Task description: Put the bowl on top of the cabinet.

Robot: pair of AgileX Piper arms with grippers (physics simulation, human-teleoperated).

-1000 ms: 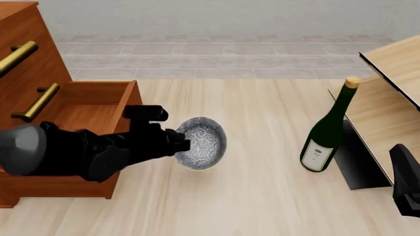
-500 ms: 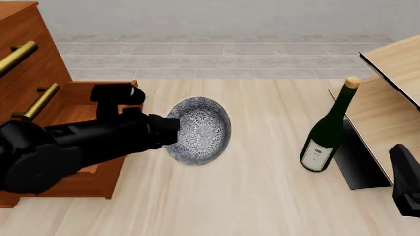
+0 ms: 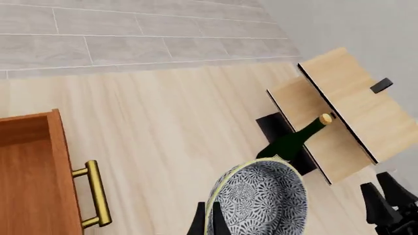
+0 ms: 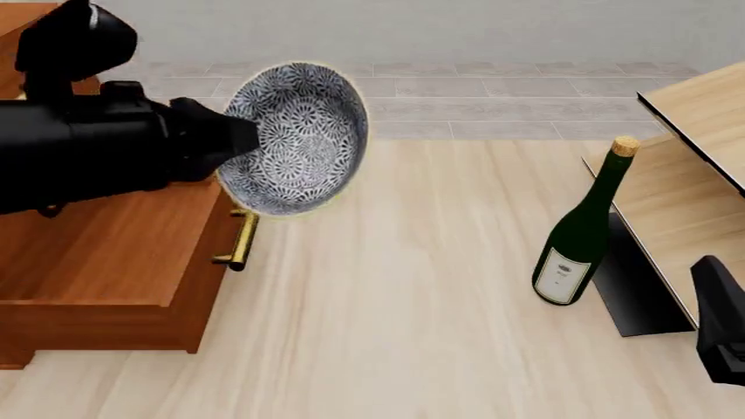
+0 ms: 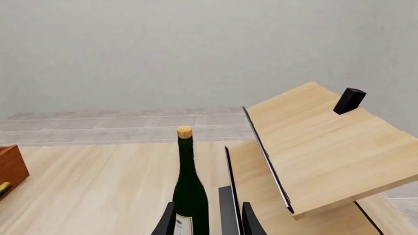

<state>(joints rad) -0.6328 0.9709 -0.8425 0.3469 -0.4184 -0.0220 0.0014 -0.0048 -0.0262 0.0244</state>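
Since 1 second ago I have raised the bowl [image 4: 293,138] from low over the table up toward 11 o'clock in the front view, and my left arm has swung up with it. My left gripper [image 4: 239,135] is clamped on the bowl's rim, fingers pinching the edge nearest the cabinet [image 4: 111,253]. The bowl hangs in the air, tipped on its side with its patterned inside facing the camera, just off the cabinet's open drawer and above its brass handle [image 4: 241,240].

In the left wrist view the bowl [image 3: 261,203] sits right at my fingertips, with the wine bottle [image 3: 290,139] and the pale shelf unit [image 3: 339,112] well beyond it.

My right gripper [image 5: 207,220] sits idle at 4 o'clock in the front view, looking at the bottle; I cannot tell whether its jaws are open or closed.

By my judgement, 2 parts are done: the grasp and most of the lift. Left: carry the bowl toward 9 o'clock over the cabinet top, level it, set it down, release.
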